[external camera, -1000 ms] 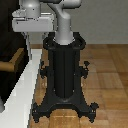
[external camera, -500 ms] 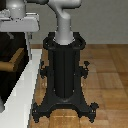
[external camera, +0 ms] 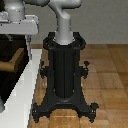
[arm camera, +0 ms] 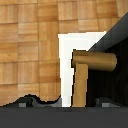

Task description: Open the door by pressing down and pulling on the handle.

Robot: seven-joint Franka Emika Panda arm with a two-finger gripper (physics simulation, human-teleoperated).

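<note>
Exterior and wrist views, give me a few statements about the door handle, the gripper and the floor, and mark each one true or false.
1. The handle is golden-brown. True.
2. The gripper is clamped on the handle. False: in the exterior view it hangs above the handle, not gripping it.
3. The floor is wooden. True.
4. The robot pedestal is white. False: it is black.
5. The door is a dark panel. True.

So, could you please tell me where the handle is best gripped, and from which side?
Grip the handle on its long lever bar, near the free end away from the cylindrical stem, coming down from above. The bar is narrow enough for the jaws to straddle, and the gripper hangs above it.
</note>
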